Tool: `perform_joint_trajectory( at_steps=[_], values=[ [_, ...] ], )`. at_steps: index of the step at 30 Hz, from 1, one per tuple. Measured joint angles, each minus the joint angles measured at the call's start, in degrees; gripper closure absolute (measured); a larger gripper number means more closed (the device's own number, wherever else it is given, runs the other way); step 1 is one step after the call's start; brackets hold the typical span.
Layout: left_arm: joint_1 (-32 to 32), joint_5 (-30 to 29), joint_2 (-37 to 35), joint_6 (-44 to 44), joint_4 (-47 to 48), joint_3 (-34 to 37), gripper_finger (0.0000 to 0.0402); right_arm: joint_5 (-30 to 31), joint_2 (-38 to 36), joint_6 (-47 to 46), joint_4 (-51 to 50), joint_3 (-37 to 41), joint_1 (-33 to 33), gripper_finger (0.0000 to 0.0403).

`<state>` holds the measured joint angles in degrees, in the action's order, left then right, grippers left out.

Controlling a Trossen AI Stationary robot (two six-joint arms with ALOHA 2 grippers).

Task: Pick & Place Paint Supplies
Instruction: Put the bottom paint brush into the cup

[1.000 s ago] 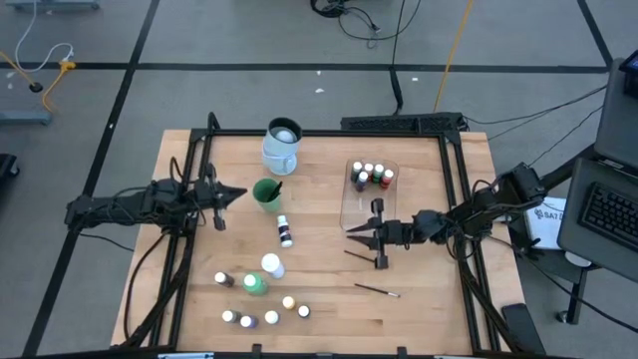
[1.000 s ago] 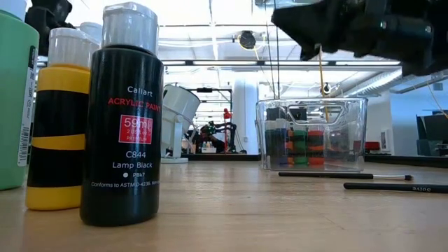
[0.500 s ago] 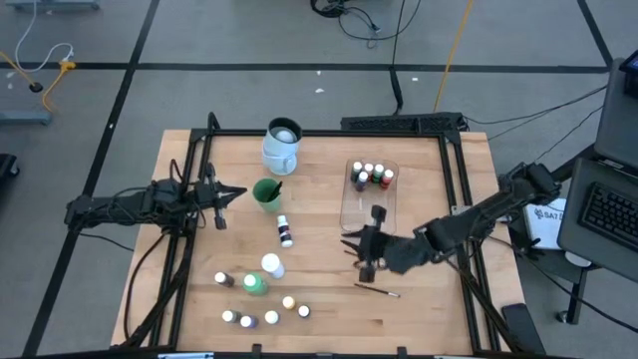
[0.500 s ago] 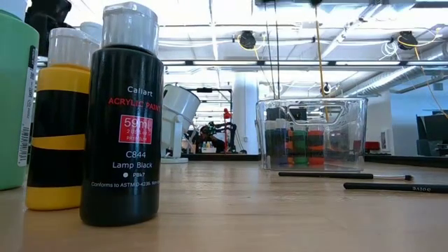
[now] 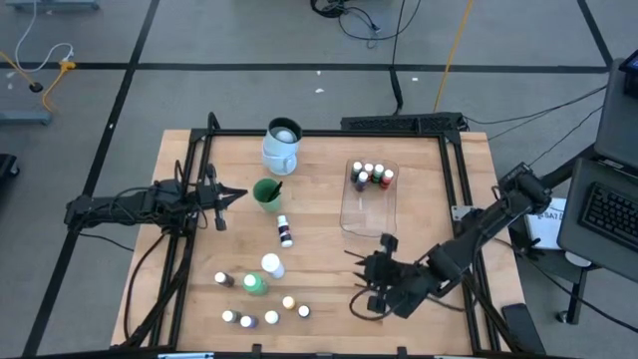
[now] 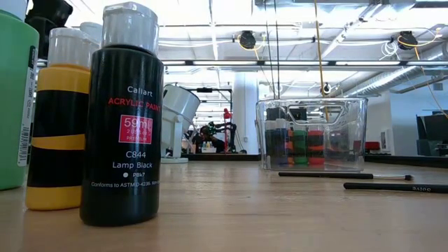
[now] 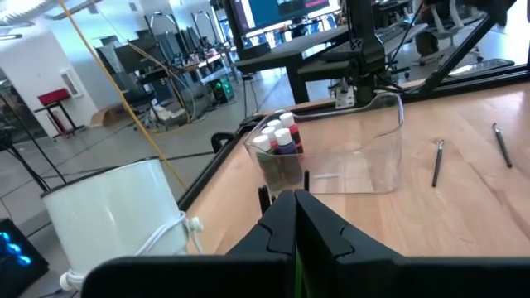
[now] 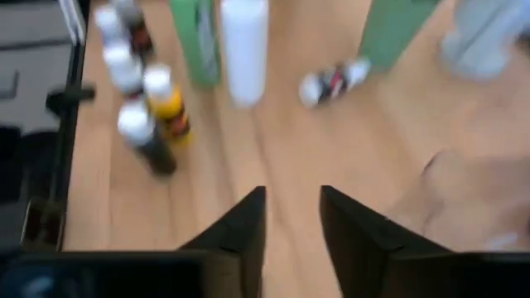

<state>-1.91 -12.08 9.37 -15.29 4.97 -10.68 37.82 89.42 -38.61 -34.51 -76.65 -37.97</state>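
- Now the right gripper [image 5: 371, 291] hangs over the front right part of the wooden surface [image 5: 319, 214]. Its fingers [image 8: 240, 228] stand partly open, with bare wood visible between them, so they hold nothing.
- Just beside this gripper should lie the thin dark-handled brush; the arm covers that spot in the high view, so I cannot tell exactly where it lies. In the low view, two such brushes [image 6: 346, 176] lie flat on the surface in front of the clear rectangular plastic tub [image 5: 370, 194].
- The tub already holds several tiny white-capped bottles [image 5: 369, 176] at its far end.
- More tiny bottles [image 5: 267, 317] stand in a loose group at the front left, near the larger green white-capped bottle [image 5: 255, 284]. One small bottle [image 5: 285, 231] lies apart, near the middle.
- The left gripper [image 5: 224, 196] waits at the left side, near the green cup [image 5: 266, 193] and the big white-and-pale-blue mug [image 5: 281, 146]. Its fingers [image 7: 319, 228] are pressed together and empty.
- In my judgement, the step in hand is the approach to pick a brush.
- The next move probably calls for lowering the fingers across the thin handle and closing them carefully, because a flat brush can slip easily.
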Motion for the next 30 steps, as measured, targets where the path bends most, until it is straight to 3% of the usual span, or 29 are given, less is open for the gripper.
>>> perform_joint_trajectory(
  at_steps=[6, 11, 16, 23, 30],
  values=[
    [0.0, 0.0, 0.0, -1.2, -0.3, 0.0, 0.0383, -7.9, 2.2, -8.3, 0.5, 4.8, -2.6, 0.0222],
    [0.0, 0.0, 0.0, -1.2, -0.5, 0.0, 0.0386, -13.0, 3.4, -17.8, 2.5, 11.4, -4.3, 0.0196],
    [0.0, 0.0, 0.0, -1.1, 0.0, 0.0, 0.0399, -20.8, 3.4, -28.2, 8.6, 18.4, -5.1, 0.0189],
    [0.0, 0.0, 0.0, -0.9, 0.0, 0.0, 0.0381, -24.1, 3.4, -30.3, 6.3, 21.6, -6.1, 0.0195],
    [0.0, 0.0, 0.0, -0.7, 0.8, 0.0, 0.0376, -31.6, 6.8, -36.8, 1.8, 21.5, -6.5, 0.0203]
  ],
)
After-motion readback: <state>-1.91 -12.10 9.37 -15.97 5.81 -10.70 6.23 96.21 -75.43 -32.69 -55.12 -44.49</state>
